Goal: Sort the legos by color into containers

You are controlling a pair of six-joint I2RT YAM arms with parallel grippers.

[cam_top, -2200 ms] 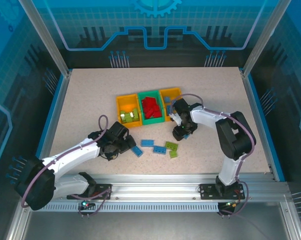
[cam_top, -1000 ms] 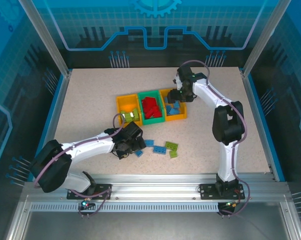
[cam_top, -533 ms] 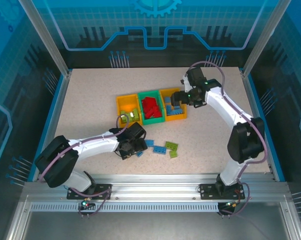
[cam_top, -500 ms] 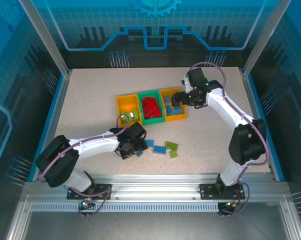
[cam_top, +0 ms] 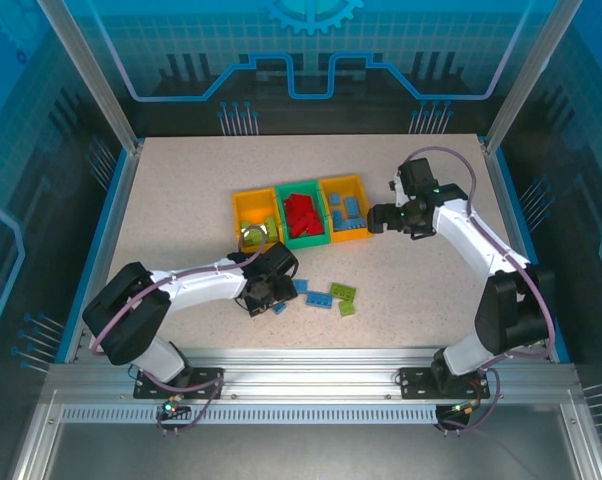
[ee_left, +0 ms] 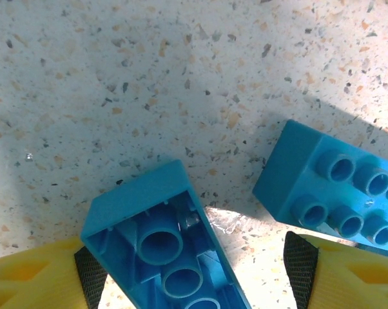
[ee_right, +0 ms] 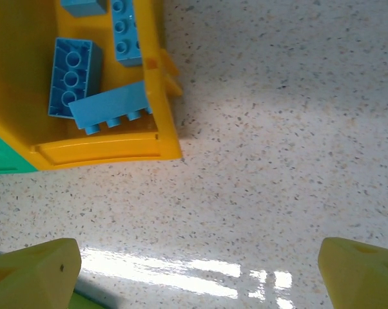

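In the left wrist view an upside-down blue lego [ee_left: 165, 251] lies between my left gripper's [ee_left: 195, 277] open jaws. The left pad [ee_left: 91, 277] touches it; the right pad [ee_left: 300, 270] stands apart. A second blue lego [ee_left: 336, 187] lies studs-up just right. From above, the left gripper [cam_top: 271, 297] sits low on the table below the bins. The left yellow bin [cam_top: 238, 212] holds green legos, the green bin [cam_top: 307, 240] red ones, the right yellow bin [cam_top: 362, 205] blue ones [ee_right: 75, 77]. My right gripper [cam_top: 376, 220] hangs open and empty beside the right bin [ee_right: 104, 154].
Two blue legos [cam_top: 299, 287] [cam_top: 318, 299] and two green ones [cam_top: 343, 292] [cam_top: 347, 308] lie loose on the speckled table in front of the bins. Bare tabletop [ee_right: 265, 161] stretches under and to the right of my right gripper.
My right gripper has swung from above the right bin out to its right side and opened wider. My left gripper's jaws have narrowed around the blue lego.
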